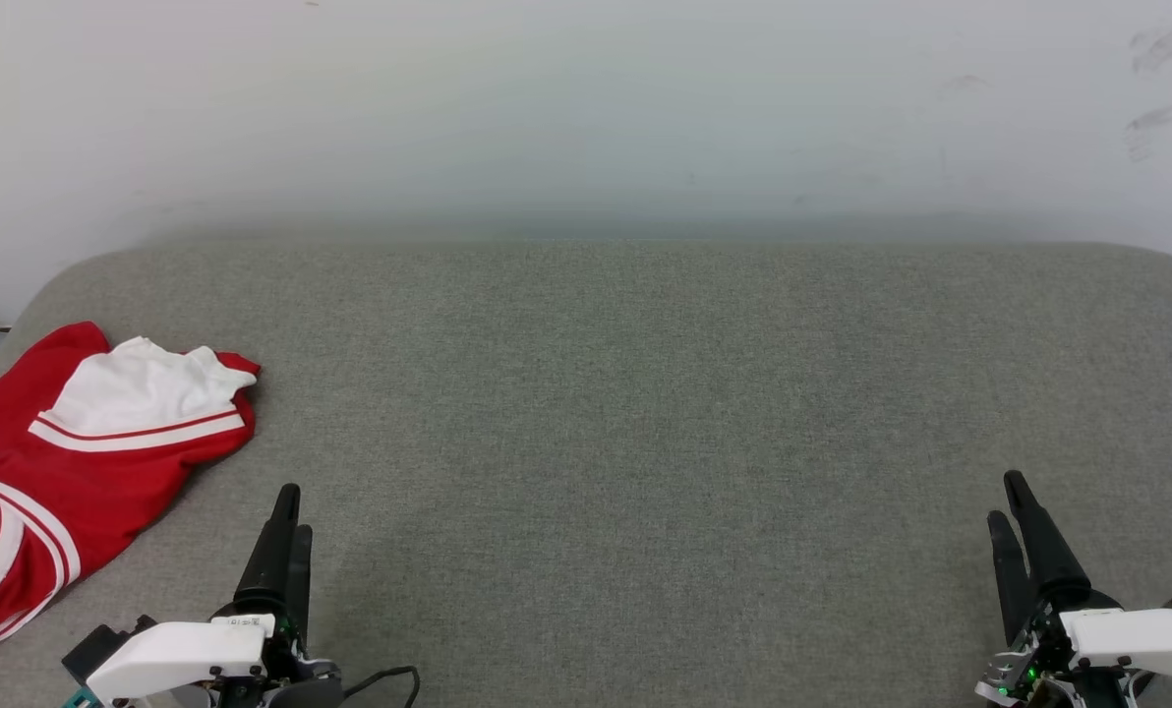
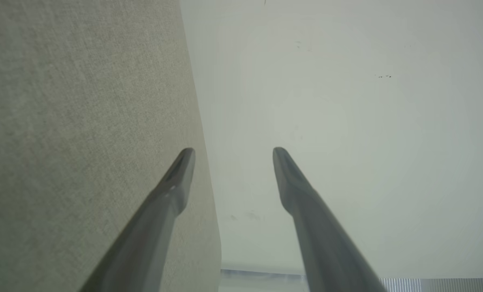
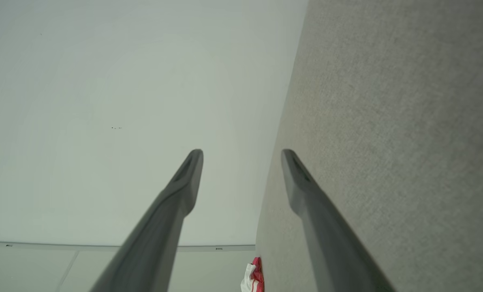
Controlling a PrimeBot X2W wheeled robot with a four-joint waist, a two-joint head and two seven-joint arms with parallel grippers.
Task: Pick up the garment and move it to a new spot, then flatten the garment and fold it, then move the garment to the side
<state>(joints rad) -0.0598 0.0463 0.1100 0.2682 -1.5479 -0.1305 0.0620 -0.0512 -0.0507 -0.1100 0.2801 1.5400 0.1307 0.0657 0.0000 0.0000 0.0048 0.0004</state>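
Where the table [image 1: 645,423], topped w/ grey woven cloth and rounded at its far corners, reaches its left edge, the garment [image 1: 94,462] lies crumpled. It is soft red jersey w/ a white sleeve bunched on top and red-white striped trim in bands. Just right of it and nearer the robot, not touching, the left end effector [image 1: 295,509] points fwd on two long dark tapered fingers. Its wrist view shows them spread w/ a clear gap, gripping nothing. A thin black cable [image 1: 389,678] loops by its base. Mid table, flat cloth runs up to a pale smooth wall [image 1: 586,118] w/ dark scuffs [image 1: 1161,49] at upper right. Far right, well apart from the garment, the right end effector [image 1: 1005,497] likewise stands spread, holding nothing.
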